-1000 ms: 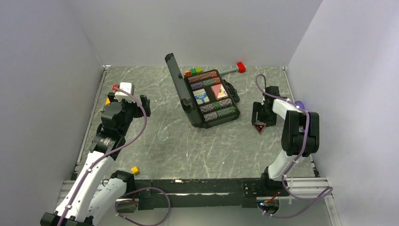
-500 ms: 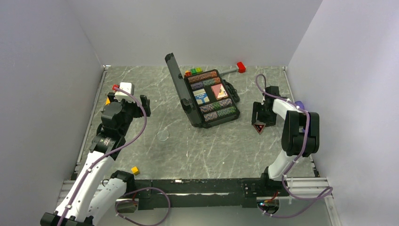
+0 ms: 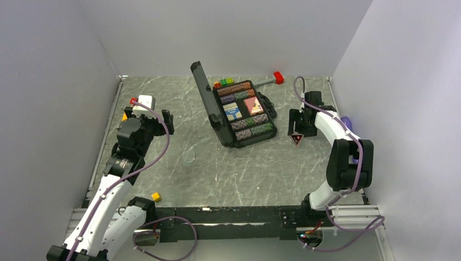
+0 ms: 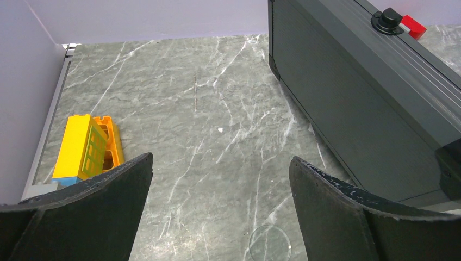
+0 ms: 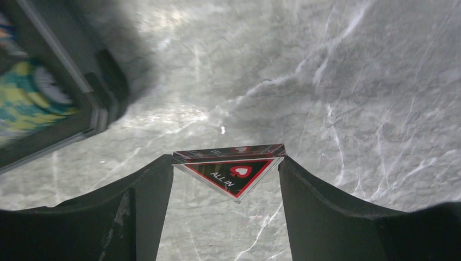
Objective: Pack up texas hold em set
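Note:
The black briefcase point(image 3: 270, 129) lies open at table centre, its lid point(image 3: 204, 89) upright on the left. Inside are rows of striped chips point(image 3: 235, 88), a blue-white deck point(image 3: 232, 111) and a pink deck point(image 3: 253, 105). My right gripper point(image 3: 296, 136) is just right of the case, shut on the triangular black-and-red "ALL IN" marker point(image 3: 296, 140). In the right wrist view the marker point(image 5: 231, 171) is clamped by its two corners between the fingers point(image 5: 147, 201), above the table; the case edge point(image 5: 81, 98) is blurred at left. My left gripper point(image 3: 148, 118) is open and empty, also seen wide open in its wrist view point(image 4: 220, 185) facing the lid's back point(image 4: 369, 109).
A yellow-orange toy block point(image 4: 84, 147) lies by the left wall. A clear disc point(image 4: 270, 243) lies on the table; it also shows from the top point(image 3: 188, 156). A red block point(image 3: 278, 77) and coloured bricks point(image 3: 223, 82) sit behind the case. A small yellow cube point(image 3: 156, 196) is near front left.
My right gripper has moved up, carrying the triangular marker. The left arm has not moved.

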Motion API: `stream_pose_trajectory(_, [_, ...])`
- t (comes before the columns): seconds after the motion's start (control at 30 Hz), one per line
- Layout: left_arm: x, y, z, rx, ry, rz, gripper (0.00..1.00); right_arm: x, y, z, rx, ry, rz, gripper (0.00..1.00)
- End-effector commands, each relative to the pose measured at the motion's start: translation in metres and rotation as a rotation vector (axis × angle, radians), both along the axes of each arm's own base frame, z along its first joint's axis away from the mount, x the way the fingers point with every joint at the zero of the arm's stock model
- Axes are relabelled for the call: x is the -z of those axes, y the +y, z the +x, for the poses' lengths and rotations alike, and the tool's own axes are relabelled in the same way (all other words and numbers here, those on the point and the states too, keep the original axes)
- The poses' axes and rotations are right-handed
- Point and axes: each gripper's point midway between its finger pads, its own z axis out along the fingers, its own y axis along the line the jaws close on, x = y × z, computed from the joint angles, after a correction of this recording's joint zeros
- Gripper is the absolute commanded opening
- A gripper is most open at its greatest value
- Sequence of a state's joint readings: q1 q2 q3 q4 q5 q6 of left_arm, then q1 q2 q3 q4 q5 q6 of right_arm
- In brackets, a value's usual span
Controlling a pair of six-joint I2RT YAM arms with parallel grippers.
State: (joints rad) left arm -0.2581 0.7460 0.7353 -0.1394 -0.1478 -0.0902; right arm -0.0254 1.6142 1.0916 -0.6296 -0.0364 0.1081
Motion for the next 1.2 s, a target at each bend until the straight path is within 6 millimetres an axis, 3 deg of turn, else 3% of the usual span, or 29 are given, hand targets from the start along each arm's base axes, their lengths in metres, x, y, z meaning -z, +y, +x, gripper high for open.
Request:
stream_pose_trajectory(0.0, [-0.026, 0.001, 0.001, -0.005, -0.065, -0.017, 0.99, -0.058, 0.023, 0.025, -0.043, -0.144, 0.030, 0.48])
stream_pose_trajectory(0.13, [-0.024, 0.001, 0.002, -0.003, -0.061, -0.015, 0.99, -0.079, 0.060, 0.047, -0.118, -0.199, 0.058, 0.47])
stream_pose_trajectory(0.3, [-0.025, 0.002, 0.002, -0.011, -0.063, -0.010, 0.99, -0.091, 0.117, 0.080, -0.230, -0.228, 0.083, 0.47])
stream_pose_trajectory(0.57, [-0.024, 0.001, 0.002, -0.007, -0.061, -0.011, 0.99, -0.079, 0.176, 0.130, -0.335, -0.203, 0.087, 0.46])
stream_pose_trajectory(0.73, [-0.023, 0.002, 0.003, -0.009, -0.060, -0.009, 0.99, -0.056, 0.193, 0.153, -0.336, -0.174, 0.092, 0.46])
stream_pose_trajectory(0.93, [-0.024, 0.002, 0.003, -0.008, -0.060, -0.009, 0.99, -0.031, 0.194, 0.167, -0.320, -0.141, 0.069, 0.46])
stream_pose_trajectory(1.17, [-0.023, 0.002, 0.004, -0.010, -0.057, -0.006, 0.99, -0.027, 0.194, 0.167, -0.317, -0.139, 0.070, 0.47])
